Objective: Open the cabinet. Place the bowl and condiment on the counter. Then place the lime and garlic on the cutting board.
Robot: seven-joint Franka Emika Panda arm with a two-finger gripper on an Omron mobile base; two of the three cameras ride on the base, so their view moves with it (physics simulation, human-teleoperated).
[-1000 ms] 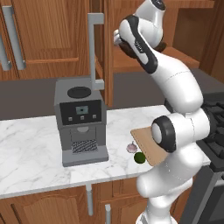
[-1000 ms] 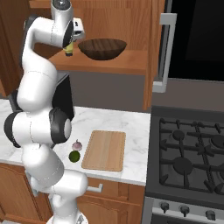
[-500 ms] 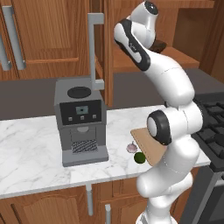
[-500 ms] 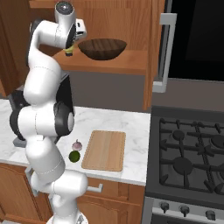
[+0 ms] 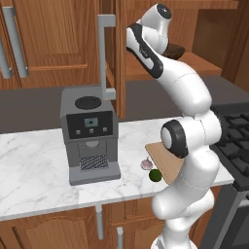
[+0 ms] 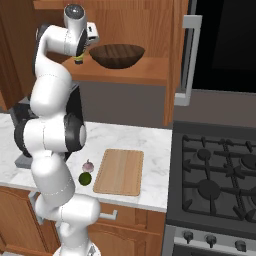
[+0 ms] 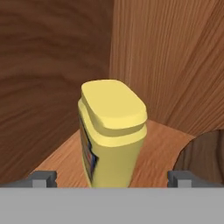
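The tall reddish-brown wooden wall cabinet (image 6: 165, 55) is standing open, w/ its door and long grey bar handle (image 5: 103, 53) swung out over the tabletop. The white arm is reaching up into it, and the 2 dark fingers (image 7: 112, 178) are sitting spread wide apart, 1 on each side of the small yellow bottle (image 7: 112, 135), not touching it. The bottle is standing upright on the cabinet shelf (image 6: 130, 74) near its back left corner, w/ the wide dark brown wooden bowl (image 6: 117, 54) just beside it on the same shelf. On the white marble tabletop (image 5: 34, 170), the thin light-brown wooden cutting board (image 6: 120, 171) is lying near the front edge. The small pale garlic bulb (image 6: 88, 165) and the small round green lime (image 6: 85, 178) are sitting just off the board's left edge, close together. A grey coffee machine (image 5: 90, 133) is standing further left.
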